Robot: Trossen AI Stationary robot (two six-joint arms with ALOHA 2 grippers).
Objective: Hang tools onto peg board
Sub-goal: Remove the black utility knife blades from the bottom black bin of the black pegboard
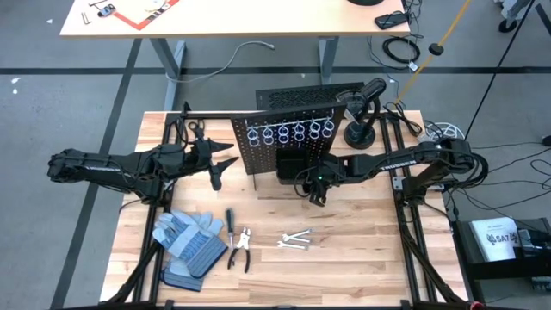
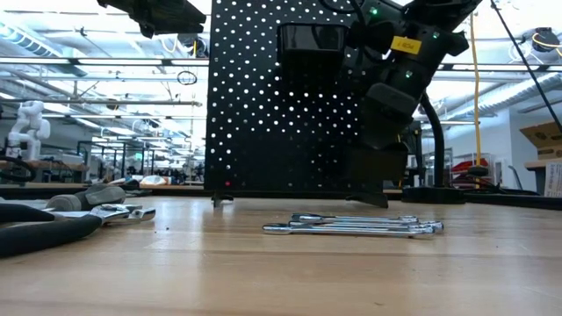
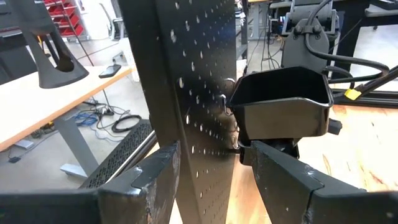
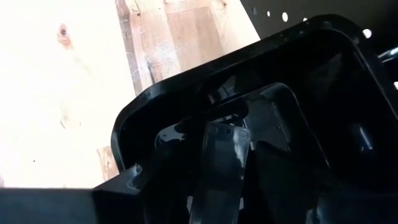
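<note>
1. High view: wrenches (image 1: pixel 295 240) lie at 6 o'clock of right gripper (image 1: pixel 316 195), long axis crosswise; pliers (image 1: pixel 240 250) lie nearer the left.
2. Low view: wrenches flat before peg board (image 2: pixel 281 96).
3. Left wrist view: left gripper (image 3: pixel 214 177) jaws parted, short of the board edge, empty.
4. Right wrist view: jaw state cannot be told; black bin (image 4: pixel 261 124) fills view.

One peg board (image 1: pixel 284 142), one pliers (image 1: pixel 242 248), one screwdriver (image 1: pixel 231 222).

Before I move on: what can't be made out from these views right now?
- Black bin contents: right wrist view, dark glare inside.
- Right claw fingertips: high view, too small; low view, arm blocks them.
- Screwdriver: too small in the high view to tell its tip.
- Pliers: low view, cut off by the edge.
</note>
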